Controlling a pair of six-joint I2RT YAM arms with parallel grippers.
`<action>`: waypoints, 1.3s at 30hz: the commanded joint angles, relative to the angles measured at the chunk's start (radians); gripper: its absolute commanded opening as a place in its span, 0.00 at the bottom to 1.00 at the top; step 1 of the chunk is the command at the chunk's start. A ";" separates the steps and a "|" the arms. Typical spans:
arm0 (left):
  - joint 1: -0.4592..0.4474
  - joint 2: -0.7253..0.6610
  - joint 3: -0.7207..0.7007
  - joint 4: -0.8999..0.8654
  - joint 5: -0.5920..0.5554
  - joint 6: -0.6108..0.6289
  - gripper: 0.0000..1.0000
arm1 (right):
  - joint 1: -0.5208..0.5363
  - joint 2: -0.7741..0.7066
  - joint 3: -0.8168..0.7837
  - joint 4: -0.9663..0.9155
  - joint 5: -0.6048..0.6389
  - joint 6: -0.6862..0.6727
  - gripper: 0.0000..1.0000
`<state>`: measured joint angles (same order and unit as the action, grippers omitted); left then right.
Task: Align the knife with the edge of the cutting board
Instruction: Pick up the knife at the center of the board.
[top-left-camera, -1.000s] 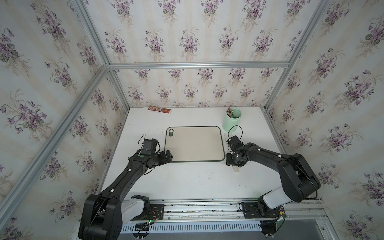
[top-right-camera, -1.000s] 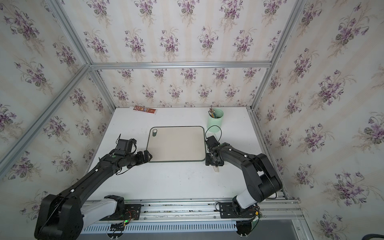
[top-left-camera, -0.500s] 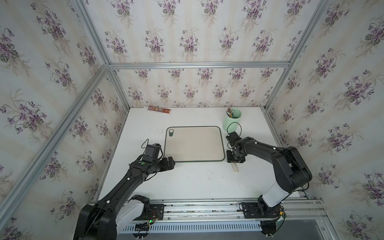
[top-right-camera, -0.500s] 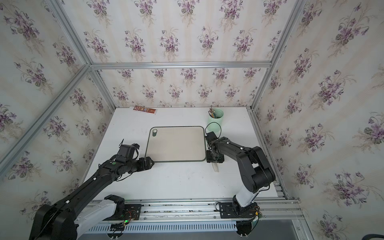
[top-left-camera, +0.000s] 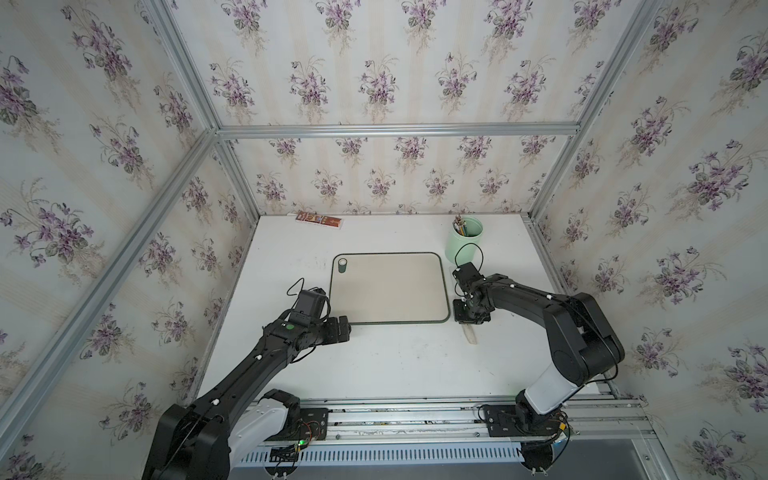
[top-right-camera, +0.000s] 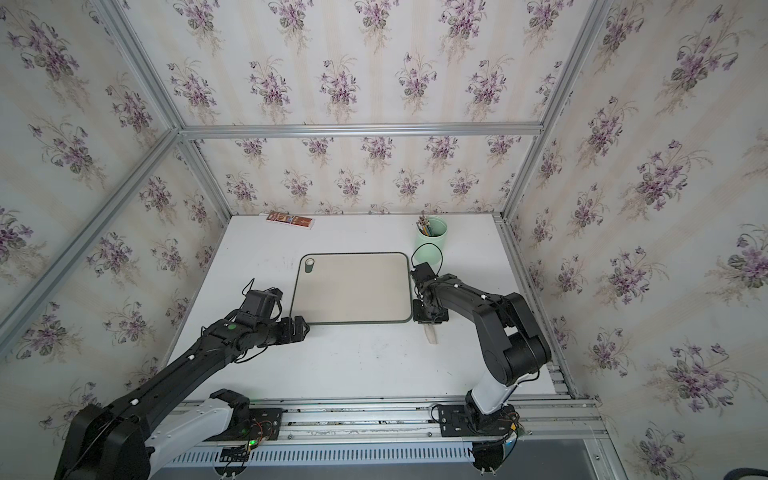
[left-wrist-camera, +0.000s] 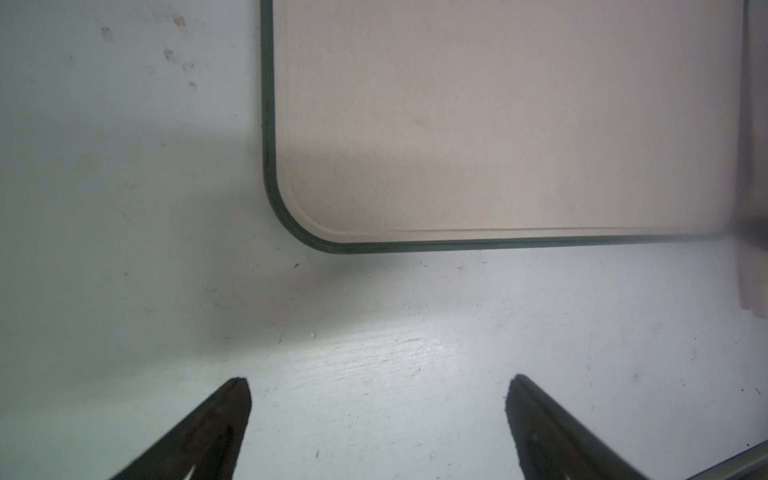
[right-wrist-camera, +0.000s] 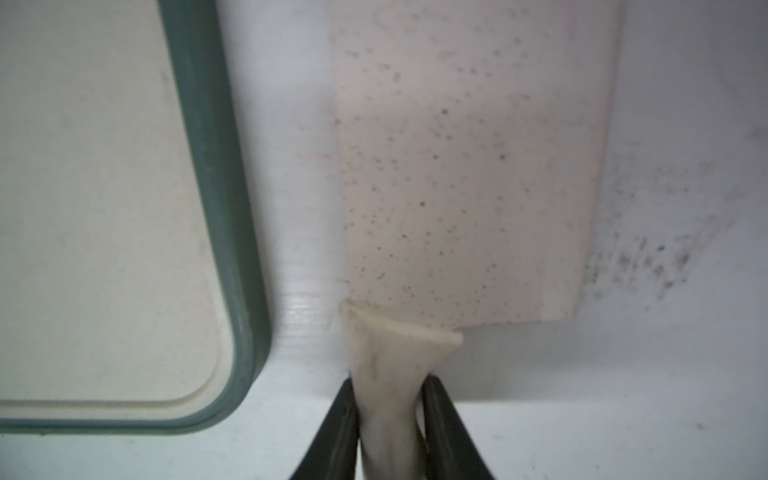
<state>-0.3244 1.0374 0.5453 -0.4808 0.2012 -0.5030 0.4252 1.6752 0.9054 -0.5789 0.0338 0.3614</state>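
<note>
A robot lab booth: aluminium framing (top-left-camera: 395, 129), wallpapered panels (top-left-camera: 374, 75).

Both top views look steeply down from high above the near edge of the worktop (top-left-camera: 395, 365), facing the back wall (top-left-camera: 395, 174), far enough off to take in the whole worktop and board (top-left-camera: 390, 286). They share almost the same scene, shifted slightly sideways. The left wrist camera looks past the left tool (left-wrist-camera: 379, 379), close over the board's near left corner. The right wrist camera sits closer still, behind the right tool (right-wrist-camera: 390, 382), over the knife (right-wrist-camera: 465, 166) and the board's near right corner. Both wrist views share the board's near edge.
</note>
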 joint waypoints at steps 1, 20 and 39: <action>-0.016 -0.006 0.004 0.004 -0.025 0.021 0.99 | -0.002 0.010 -0.029 0.031 -0.063 0.005 0.22; -0.037 -0.114 -0.033 -0.007 -0.077 0.000 0.99 | -0.011 -0.190 -0.143 0.107 -0.122 0.067 0.09; -0.042 -0.132 -0.032 -0.022 -0.122 -0.003 0.99 | 0.222 -0.279 -0.097 0.089 -0.101 0.231 0.04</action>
<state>-0.3668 0.9073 0.5083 -0.4839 0.1017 -0.5049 0.6106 1.3746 0.7883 -0.4778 -0.1238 0.5446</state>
